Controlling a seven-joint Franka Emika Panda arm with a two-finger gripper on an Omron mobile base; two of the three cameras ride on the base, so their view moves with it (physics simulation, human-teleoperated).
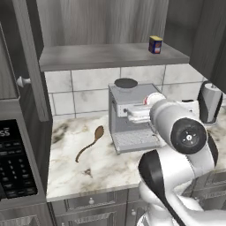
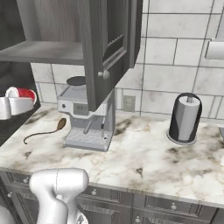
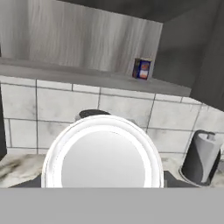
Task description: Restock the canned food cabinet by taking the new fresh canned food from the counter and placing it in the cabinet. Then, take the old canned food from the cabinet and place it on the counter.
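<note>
Tool (image 2: 13, 105) clamped on red can (image 2: 19, 93), carried in front of coffee machine (image 1: 132, 117). Restock step underway; next needs a lift to cabinet shelf (image 1: 97, 56), left of blue can (image 1: 155, 44).

White tiled wall (image 2: 175, 65); grey drawers (image 2: 166, 205) below.
</note>
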